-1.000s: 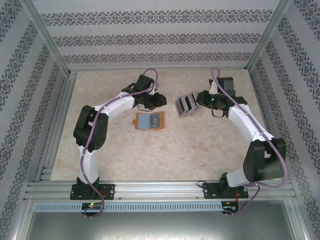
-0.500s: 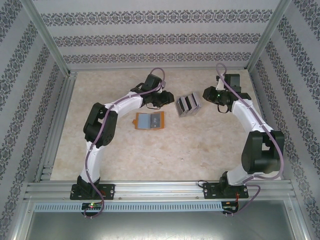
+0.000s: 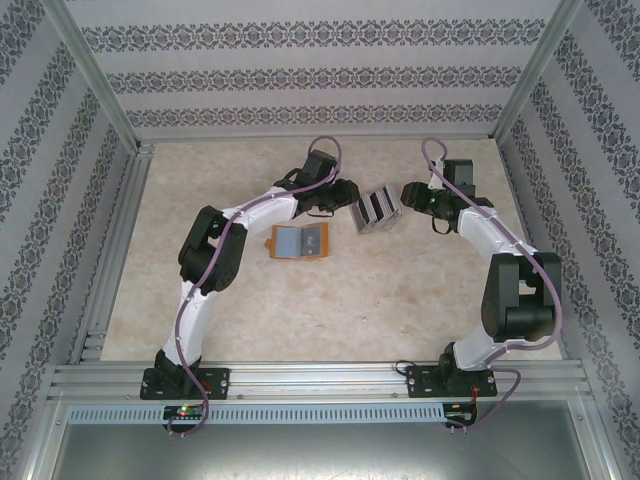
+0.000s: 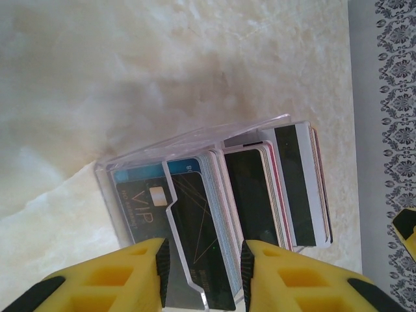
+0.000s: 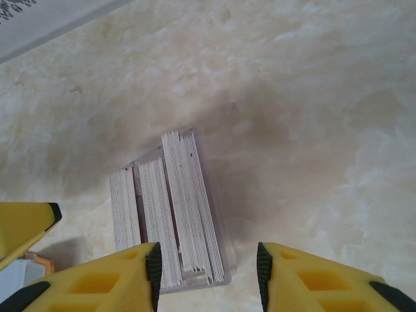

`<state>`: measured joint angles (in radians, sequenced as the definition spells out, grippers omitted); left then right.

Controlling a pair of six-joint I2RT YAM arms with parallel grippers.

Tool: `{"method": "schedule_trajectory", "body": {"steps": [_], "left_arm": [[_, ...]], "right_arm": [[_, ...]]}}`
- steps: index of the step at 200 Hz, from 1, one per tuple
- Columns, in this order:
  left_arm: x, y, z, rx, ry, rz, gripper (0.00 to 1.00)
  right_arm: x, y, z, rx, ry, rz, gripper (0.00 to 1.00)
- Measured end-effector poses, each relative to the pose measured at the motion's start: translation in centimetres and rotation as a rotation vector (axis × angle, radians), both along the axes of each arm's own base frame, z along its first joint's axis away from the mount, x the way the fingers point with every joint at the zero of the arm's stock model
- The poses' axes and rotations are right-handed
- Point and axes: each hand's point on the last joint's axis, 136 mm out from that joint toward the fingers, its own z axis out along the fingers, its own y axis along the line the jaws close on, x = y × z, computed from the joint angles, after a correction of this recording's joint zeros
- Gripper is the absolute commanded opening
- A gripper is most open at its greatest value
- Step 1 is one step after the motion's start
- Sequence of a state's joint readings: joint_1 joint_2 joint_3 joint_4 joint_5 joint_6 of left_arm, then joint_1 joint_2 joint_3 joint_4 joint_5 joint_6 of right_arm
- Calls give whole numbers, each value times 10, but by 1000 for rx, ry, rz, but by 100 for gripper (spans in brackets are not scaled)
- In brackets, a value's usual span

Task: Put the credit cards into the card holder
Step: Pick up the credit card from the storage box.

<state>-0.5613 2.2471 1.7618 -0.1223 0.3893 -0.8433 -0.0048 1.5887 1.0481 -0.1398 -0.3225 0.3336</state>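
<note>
- Credit cards (image 3: 375, 210) stand upright in stepped batches inside a clear stand (image 4: 195, 133) on the surface (image 3: 400, 300), between the two arms, which leaves their edges free to pinch.
- Left fingers (image 4: 110, 279) are nearing the stand, partly closed; they are still short of the cards.
- Right fingers (image 5: 97, 286) are partly open beside the stand's other end, probably ready to steady it.
- Card holder (image 3: 300, 242) lies opened nearby with its pockets up, ready to take cards.

One word legible
"VIP" in pale letters on a dark card (image 4: 140, 208) among the credit cards (image 4: 260, 195), left wrist view.
</note>
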Motion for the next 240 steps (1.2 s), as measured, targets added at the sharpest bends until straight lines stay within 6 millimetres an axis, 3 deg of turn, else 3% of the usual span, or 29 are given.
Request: {"method": "schedule_trajectory", "body": {"steps": [47, 84, 137, 240], "left_arm": [[1, -17, -21, 16, 14, -13, 38], [1, -25, -20, 12, 7, -23, 39], [5, -27, -15, 5, -3, -23, 39], [0, -23, -23, 28, 29, -24, 39]], "right_arm": [[1, -5, -5, 15, -29, -18, 52], [6, -12, -12, 84, -34, -36, 57], [6, 7, -52, 141, 56, 25, 57], [18, 21, -35, 203, -35, 94, 57]]}}
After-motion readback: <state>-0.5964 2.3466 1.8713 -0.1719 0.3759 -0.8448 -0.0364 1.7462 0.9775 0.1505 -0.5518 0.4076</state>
